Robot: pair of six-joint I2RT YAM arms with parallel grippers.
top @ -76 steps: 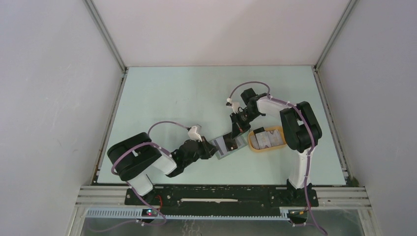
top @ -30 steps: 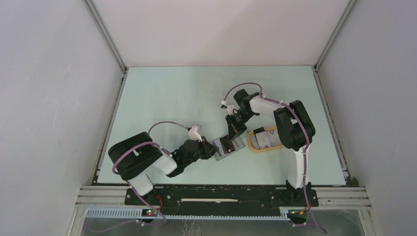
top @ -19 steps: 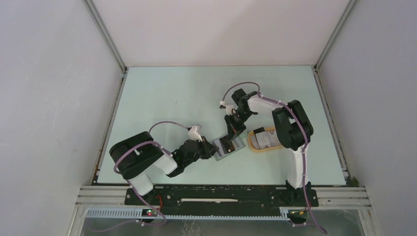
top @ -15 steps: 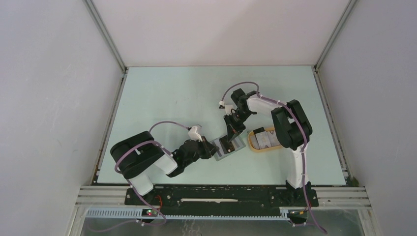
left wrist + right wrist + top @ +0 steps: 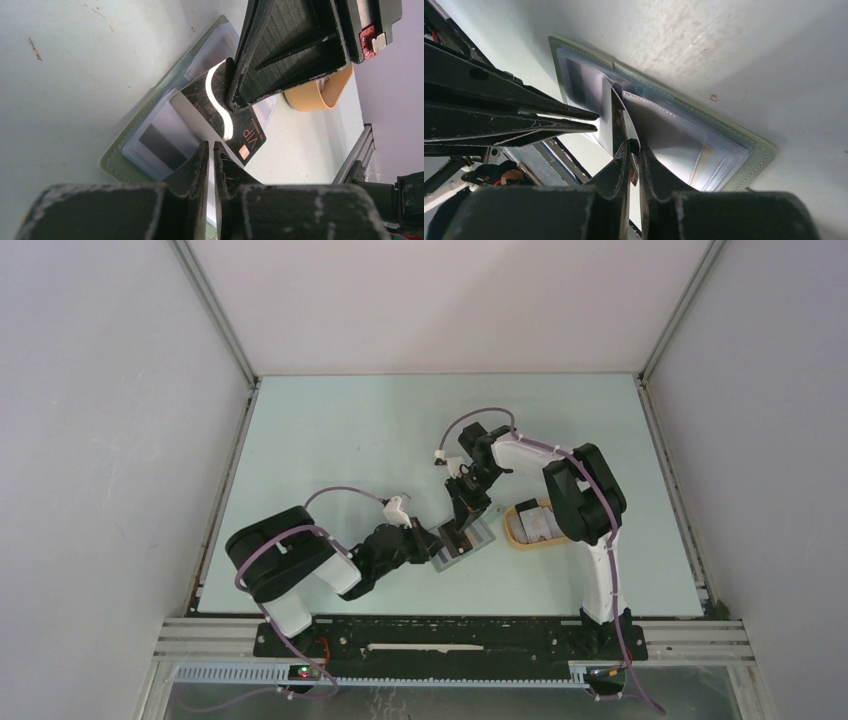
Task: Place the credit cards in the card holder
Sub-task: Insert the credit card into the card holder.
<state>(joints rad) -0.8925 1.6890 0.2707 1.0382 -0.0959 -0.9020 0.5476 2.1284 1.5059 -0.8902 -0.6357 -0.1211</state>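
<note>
Pinching black card (image 5: pixel 245 135) edge-on with right gripper (image 5: pixel 633 145), long axis pointing nearward into card holder (image 5: pixel 744 145) slot; clamping card holder's left edge with left gripper (image 5: pixel 210 147), fingers pressed together.

A: Which portions are obscured?
B: The right gripper (image 5: pixel 231 104) covers the upper end of the black card (image 5: pixel 235 127) and part of the tray (image 5: pixel 320 95). The left gripper (image 5: pixel 210 146) hides the left edge of the wallet (image 5: pixel 125 162)

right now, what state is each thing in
card holder, open flat, slots up
black card, tilted, leading edge at the slots
left gripper, shut on card holder
right gripper, shut on black card
tan tray, holds spare cards
</note>
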